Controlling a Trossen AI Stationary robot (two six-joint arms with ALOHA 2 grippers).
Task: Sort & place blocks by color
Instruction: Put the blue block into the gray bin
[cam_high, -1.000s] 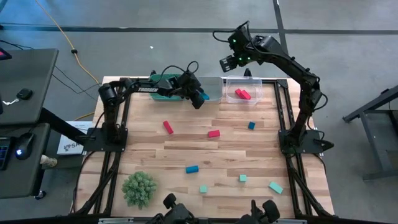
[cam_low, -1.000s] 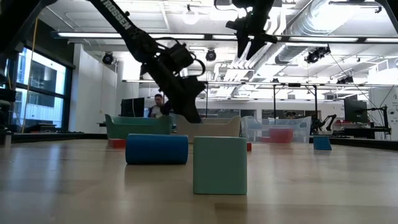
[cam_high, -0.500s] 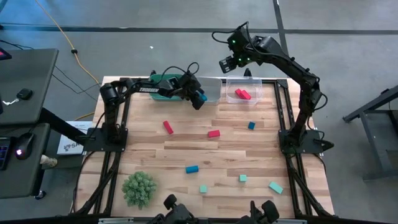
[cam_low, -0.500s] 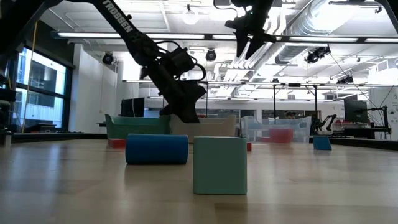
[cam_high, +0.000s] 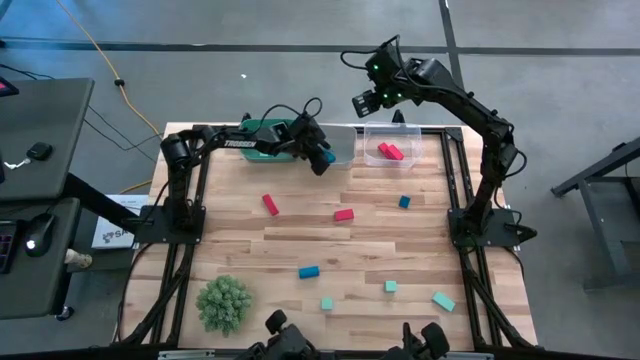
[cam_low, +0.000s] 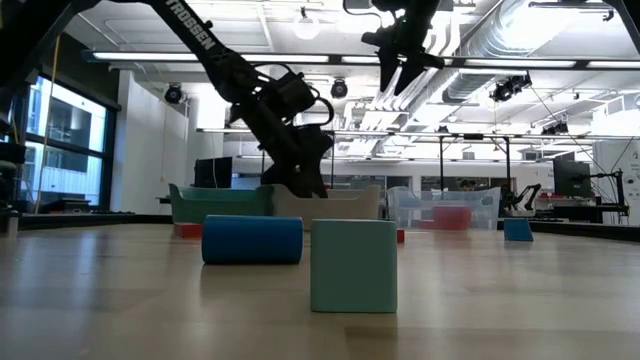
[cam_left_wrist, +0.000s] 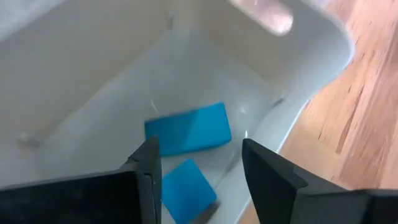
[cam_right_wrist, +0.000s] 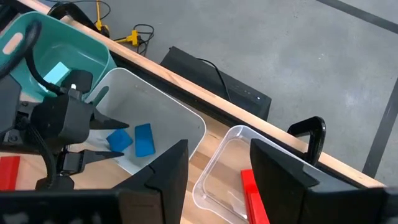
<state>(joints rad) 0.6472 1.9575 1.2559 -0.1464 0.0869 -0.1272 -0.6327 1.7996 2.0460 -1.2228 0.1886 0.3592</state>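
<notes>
Left gripper (cam_high: 322, 160) hangs over the white bin (cam_left_wrist: 311, 56) at the table's 12 o'clock edge, fingers parted and gripping nothing. Inside that bin lie two blue blocks: a bar (cam_left_wrist: 188, 129) and a smaller cube (cam_left_wrist: 188, 188), the cube directly below the gap between the fingers, near the bar; contact between them cannot be confirmed.

Right gripper (cam_high: 365, 103) is raised off the table near the clear bin (cam_high: 412, 135), at about 1 o'clock, jaws moderately apart and empty. The clear bin holds red blocks (cam_high: 389, 151). The teal bin (cam_right_wrist: 87, 46), beside the white one toward 11 o'clock, holds a light teal block (cam_right_wrist: 57, 73).

Loose on the table: two red blocks (cam_high: 270, 204) (cam_high: 344, 214), two blue blocks (cam_high: 404, 202) (cam_high: 308, 271), and three teal blocks (cam_high: 327, 303) (cam_high: 391, 286) (cam_high: 443, 300) toward 5 and 6 o'clock. A green plant ball (cam_high: 223, 302) sits at 7 o'clock.
</notes>
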